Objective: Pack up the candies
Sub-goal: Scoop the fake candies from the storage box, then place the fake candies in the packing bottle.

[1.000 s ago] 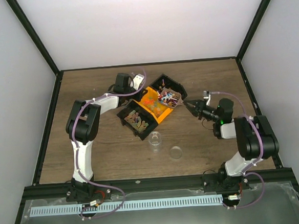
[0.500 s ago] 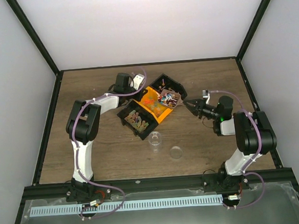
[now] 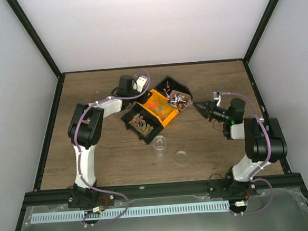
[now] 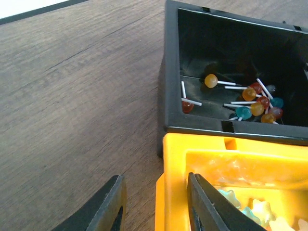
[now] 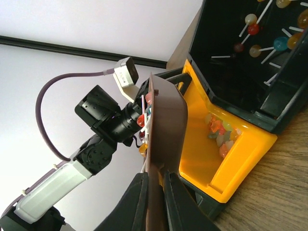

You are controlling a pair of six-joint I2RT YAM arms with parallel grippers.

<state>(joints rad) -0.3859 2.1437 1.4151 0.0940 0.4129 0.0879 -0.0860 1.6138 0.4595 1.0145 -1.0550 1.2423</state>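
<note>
My right gripper [image 3: 198,106] [image 5: 155,175] is shut on the handle of a brown scoop [image 3: 180,99] [image 5: 166,125], held over the bins' right end. The scoop carries small mixed-colour candies [image 3: 179,98] with white sticks [image 5: 143,120]. More candies lie in the orange bin [image 3: 162,114] [image 5: 240,144], and lollipops [image 4: 250,94] lie in the black bin [image 3: 165,85] [image 4: 171,72]. My left gripper [image 3: 143,91] [image 4: 155,177] is open, its jaws astride the orange bin's [image 4: 175,159] corner wall. A small clear cup [image 3: 159,143] stands in front of the bins.
A second black bin [image 3: 140,124] with brown pieces sits at the near left of the orange bin. A clear round lid [image 3: 181,157] lies on the wooden table [image 3: 93,151] right of the cup. Black frame rails border the table.
My right gripper has drawn back to the right, bringing the loaded scoop out to the black bin's right edge. The left arm has not moved.
</note>
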